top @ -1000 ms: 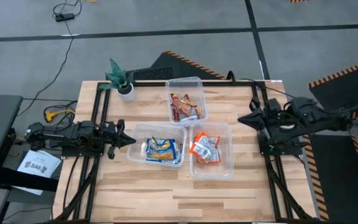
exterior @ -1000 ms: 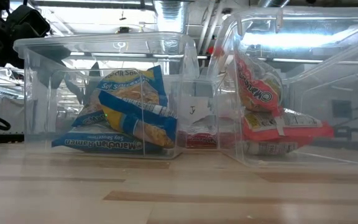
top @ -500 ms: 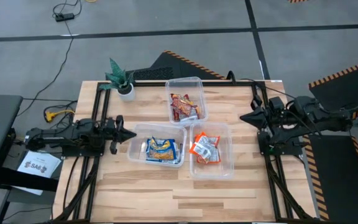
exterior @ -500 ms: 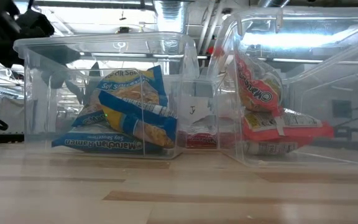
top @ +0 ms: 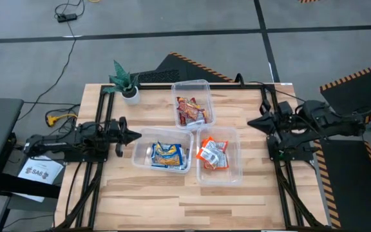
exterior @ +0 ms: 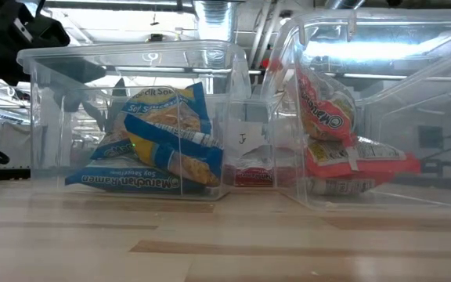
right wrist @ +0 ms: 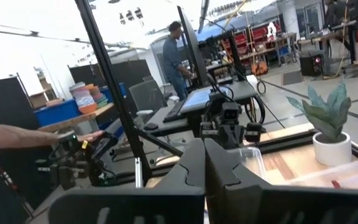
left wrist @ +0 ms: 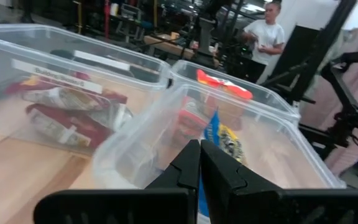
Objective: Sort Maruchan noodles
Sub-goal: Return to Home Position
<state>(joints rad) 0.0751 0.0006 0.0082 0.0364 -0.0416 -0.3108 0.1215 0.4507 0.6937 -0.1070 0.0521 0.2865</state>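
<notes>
Three clear bins stand on the wooden table. The far bin (top: 193,103) holds red Maruchan packets (top: 190,111). The near left bin (top: 163,151) holds blue-yellow packets (top: 167,154), which lie stacked on its floor (exterior: 163,145). The near right bin (top: 218,156) holds orange-white packets (top: 211,153), one of which leans on another (exterior: 331,133). My left gripper (top: 138,136) is shut and hovers just left of the near left bin's rim (left wrist: 199,149). My right gripper (top: 250,122) is shut, empty, and waits by the table's right edge.
A small potted plant (top: 126,80) stands at the far left corner. Black frame rails run along the table's left and right sides. Bare wood (top: 185,200) lies on the near side of the bins. People stand in the room beyond (left wrist: 263,37), and a bare forearm (right wrist: 30,134) shows there.
My left gripper has moved a little toward the table's far edge, staying shut beside the near left bin. The bins and packets have kept still.
</notes>
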